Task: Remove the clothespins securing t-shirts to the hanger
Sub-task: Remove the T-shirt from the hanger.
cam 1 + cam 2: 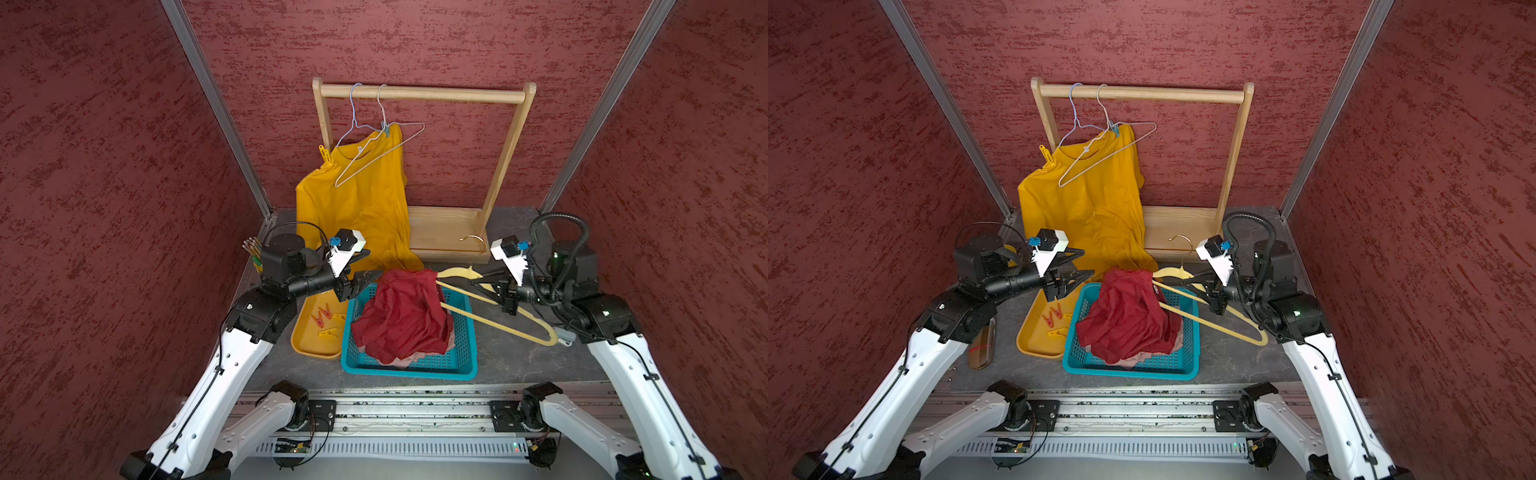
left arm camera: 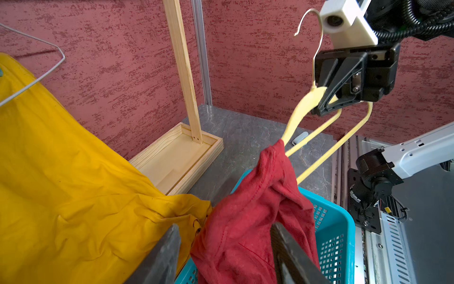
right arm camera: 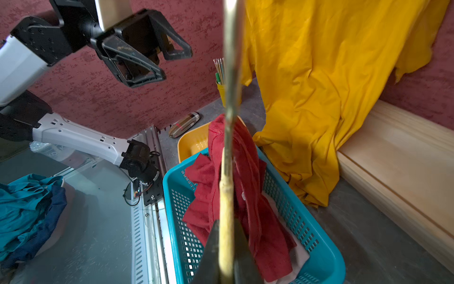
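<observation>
Dark red t-shirt [image 1: 399, 316] lay heaped in the teal basket [image 1: 407, 372], centre-front of the grey surface [image 1: 519, 365]; one fold was hooked over the far shoulder tip of the yellow plastic hanger [image 1: 498, 311]. Pale pink t-shirt [image 1: 417, 357] showed only as an edge beneath it, same basket.

Right end effector [image 1: 473, 283]: jaws together, clamped on the hanger near its neck, holding it tilted above the surface w/ the metal hook end toward the rack.

Left end effector [image 1: 372, 264]: jaws apart, nothing gripped, hovering just beside the red cloth at the basket's left-rear corner. In the left wrist view red fabric lay btwn and beyond the fingers [image 2: 167, 253]; contact not determinable.

Mustard t-shirt [image 1: 357, 199] hung below two wire hangers on the wooden rack [image 1: 424, 93], hem pooled on the surface behind the basket. Blue wire hanger [image 1: 353, 108] ran into the collar; white wire hanger [image 1: 374, 162] hung tilted across the shirt front. Two clothespins gripped it: yellow clothespin [image 1: 326, 156] at the lower shoulder, light blue clothespin [image 1: 385, 131] at the raised shoulder, beside the white hanger's neck.

Loose clothespins [image 1: 319, 319], 2 red + at least 1 yellow, lay in the yellow tray [image 1: 311, 353], just beside the basket's left side, partly under the left arm. Cup of pencils [image 1: 253, 249] stood at the surface's left-rear, behind that arm.
</observation>
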